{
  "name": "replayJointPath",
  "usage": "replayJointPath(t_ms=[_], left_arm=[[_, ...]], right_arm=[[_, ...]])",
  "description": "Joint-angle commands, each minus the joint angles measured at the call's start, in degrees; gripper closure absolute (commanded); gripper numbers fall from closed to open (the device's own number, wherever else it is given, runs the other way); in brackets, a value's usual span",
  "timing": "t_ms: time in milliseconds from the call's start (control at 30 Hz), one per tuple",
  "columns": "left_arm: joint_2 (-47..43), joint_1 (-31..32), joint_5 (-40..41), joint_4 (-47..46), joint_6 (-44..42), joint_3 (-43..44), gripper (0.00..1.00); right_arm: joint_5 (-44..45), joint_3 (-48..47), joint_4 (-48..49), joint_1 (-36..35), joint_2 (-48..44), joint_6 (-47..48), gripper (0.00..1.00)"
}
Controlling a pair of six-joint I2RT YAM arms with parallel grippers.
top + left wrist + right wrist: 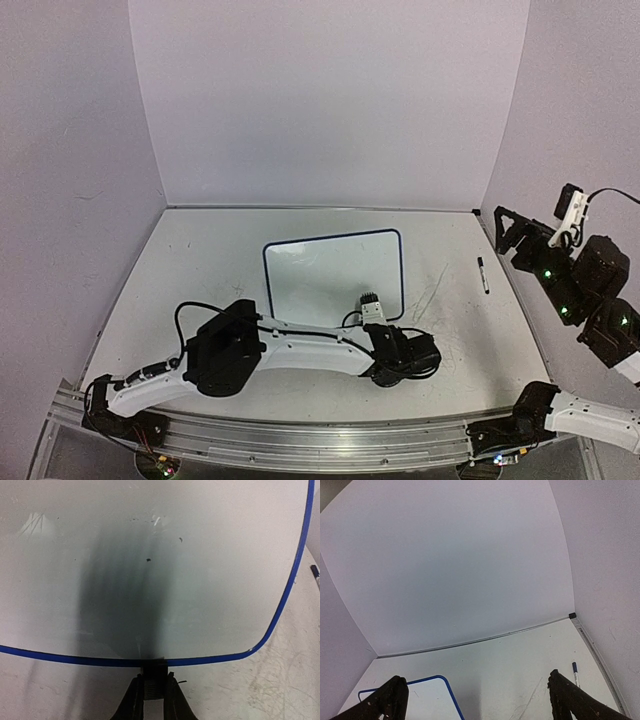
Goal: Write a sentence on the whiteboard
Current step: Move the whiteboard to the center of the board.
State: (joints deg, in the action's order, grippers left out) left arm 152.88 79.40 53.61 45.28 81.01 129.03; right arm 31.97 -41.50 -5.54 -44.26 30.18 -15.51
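Whiteboard (333, 272) lies flat at the middle of the table (200, 250), left claw (370, 298) at its near edge, right claw (503, 228) raised far right. Left wrist: claw narrowed onto the black clip (152, 668) on the blue frame. Right wrist: claw spread wide, marker (575, 674) on table.

Left arm (290, 350): lies low and stretched out, running from its base at the near left across toward the centre, wrist bent so the left gripper (370, 300) points away from the bases. Its jaws are drawn together. Right arm (590, 290): folded and raised high at the right side. Right gripper (508, 228): held aloft, fingers (395, 697) spread wide apart.
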Motion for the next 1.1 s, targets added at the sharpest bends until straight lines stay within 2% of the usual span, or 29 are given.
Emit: replayJointPath(t_ms=[0,100,300,367,533,633,733,833,933,1067], left_arm=[[5.81,2.82,-0.63,-3.25,-3.22,10.63,0.95],[7.58,4.26,0.53,-5.04,-4.82,13.56,0.95],[8.23,4.94,1.01,-14.14,-10.54,11.73,0.92],[8.32,5.14,1.26,-18.21,-15.54,11.69,0.85],[4.70,6.86,2.06,-26.35,-29.36,7.89,0.58],[0.17,8.19,1.82,-31.61,-35.45,1.85,0.39],[-3.73,9.04,1.74,-32.44,-40.30,-2.16,0.30],[-10.23,9.41,-2.51,-33.09,-41.93,-10.03,0.25],[-19.00,9.53,-5.84,-36.03,-45.39,-21.40,0.22],[-34.53,9.64,-10.62,-50.42,-55.92,-42.70,0.19]], right_arm=[[-0.22,-0.51,-3.93,0.14,-3.53,-2.18,0.02],[0.03,-0.48,-5.02,0.13,-4.97,-2.32,0.02],[-0.57,-1.60,-6.60,0.14,-6.20,-2.70,0.02],[-1.42,-2.00,-7.33,0.11,-6.19,-3.14,0.02],[-2.38,-2.52,-9.02,0.14,-5.71,-3.13,0.02],[-1.86,-2.98,-10.33,0.14,-4.47,-3.03,0.02],[-1.73,-3.55,-11.63,0.14,-2.85,-3.15,0.02],[-1.44,-3.76,-12.77,0.15,-0.92,-3.65,0.02],[-0.44,-3.43,-13.83,0.14,1.80,-3.91,0.02],[3.90,-2.57,-14.71,0.14,6.32,-4.26,0.02]])
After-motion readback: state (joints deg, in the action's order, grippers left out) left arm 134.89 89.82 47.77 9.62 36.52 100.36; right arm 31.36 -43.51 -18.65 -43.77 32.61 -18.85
